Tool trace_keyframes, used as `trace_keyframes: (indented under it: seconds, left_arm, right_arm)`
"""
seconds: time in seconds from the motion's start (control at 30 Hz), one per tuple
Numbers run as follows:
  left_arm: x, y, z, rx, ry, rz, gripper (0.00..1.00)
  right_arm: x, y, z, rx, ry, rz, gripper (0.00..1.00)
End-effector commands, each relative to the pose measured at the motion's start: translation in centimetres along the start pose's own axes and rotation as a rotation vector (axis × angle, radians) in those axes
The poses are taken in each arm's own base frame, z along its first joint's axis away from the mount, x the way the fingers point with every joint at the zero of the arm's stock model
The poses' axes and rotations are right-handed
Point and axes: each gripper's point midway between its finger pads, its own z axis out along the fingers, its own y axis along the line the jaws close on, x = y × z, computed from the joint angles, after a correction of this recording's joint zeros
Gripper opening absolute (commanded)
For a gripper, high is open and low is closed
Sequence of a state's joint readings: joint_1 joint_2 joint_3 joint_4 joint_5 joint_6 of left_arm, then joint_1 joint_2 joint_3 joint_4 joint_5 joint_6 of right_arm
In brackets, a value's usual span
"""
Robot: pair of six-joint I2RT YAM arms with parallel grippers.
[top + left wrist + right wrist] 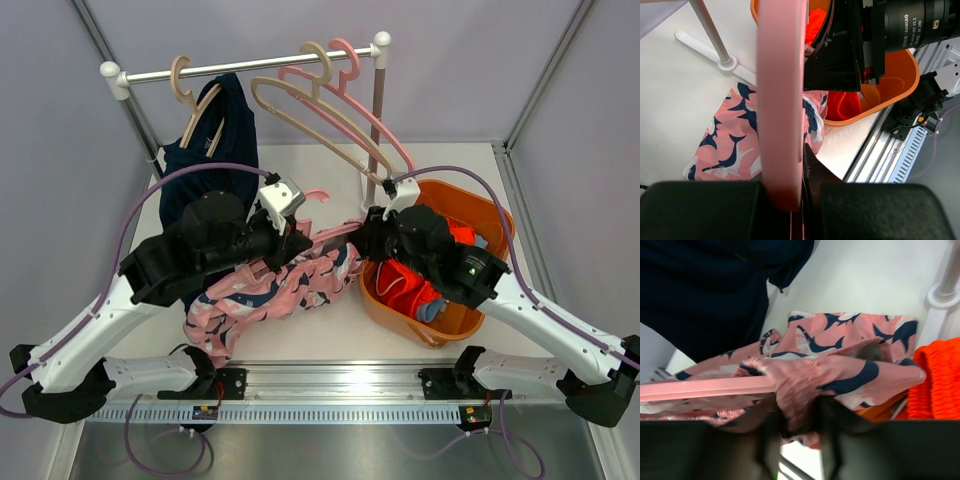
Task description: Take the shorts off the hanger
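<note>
pinching the bunched waistband of the pink shorts point(840, 371), my right tool point(799, 432) looks closed on the cloth right where it wraps the end of the pink hanger point(705, 388). my left tool point(298, 245) is pressed together on that hanger's bar. the shorts sag onto the desk point(330, 340) towards its near edge, just beside the orange basket point(495, 215). they look light, limp and stretchy, so i judge the gathered elastic the best hold; thin cloth alone could slip or drag the hanger along.

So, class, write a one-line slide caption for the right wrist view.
Right gripper pinches the pink shorts next to the pink hanger, orange shorts at right.
</note>
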State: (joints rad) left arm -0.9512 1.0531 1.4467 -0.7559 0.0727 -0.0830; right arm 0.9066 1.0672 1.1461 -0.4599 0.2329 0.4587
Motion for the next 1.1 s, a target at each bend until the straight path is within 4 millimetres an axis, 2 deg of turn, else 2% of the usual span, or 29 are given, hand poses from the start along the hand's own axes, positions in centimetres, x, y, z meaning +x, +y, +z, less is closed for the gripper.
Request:
trace_keyframes:
  seconds: [0.0, 0.07, 0.13, 0.23, 0.4, 0.5, 0.67, 1.07]
  left_arm:
    - [-4.5, -0.5, -2.1, 0.003, -0.164, 0.015, 0.00]
    - [-4.2, -0.3, -2.0, -0.007, -0.150, 0.016, 0.00]
    - [-3.7, -0.2, -2.0, -0.009, -0.133, 0.015, 0.00]
    - [-2.8, -0.2, -2.2, -0.005, -0.106, 0.020, 0.00]
    - [-1.2, -0.6, -2.9, 0.020, -0.075, 0.029, 0.00]
    - [-0.9, -0.9, -3.9, 0.037, -0.084, 0.036, 0.00]
    - [-0.3, -2.6, -5.4, 0.133, -0.083, 0.060, 0.00]
    - [-0.4, -3.4, -9.0, 0.176, -0.164, 0.091, 0.00]
  right_arm:
    - [-3.3, 0.2, -1.2, 0.017, -0.097, 0.030, 0.20]
    - [-3.6, -0.4, -1.6, 0.045, -0.112, 0.028, 0.04]
    - [-4.0, -1.1, -2.3, 0.078, -0.120, 0.022, 0.00]
    - [-4.9, -3.4, -3.3, 0.209, -0.153, 0.004, 0.00]
    - [-6.1, -5.5, -4.5, 0.309, -0.182, -0.025, 0.00]
    - [-6.4, -7.1, -4.5, 0.365, -0.186, -0.025, 0.00]
    - [-6.8, -9.2, -4.1, 0.443, -0.182, -0.025, 0.00]
    - [-6.9, -11.1, -2.4, 0.485, -0.156, -0.017, 0.00]
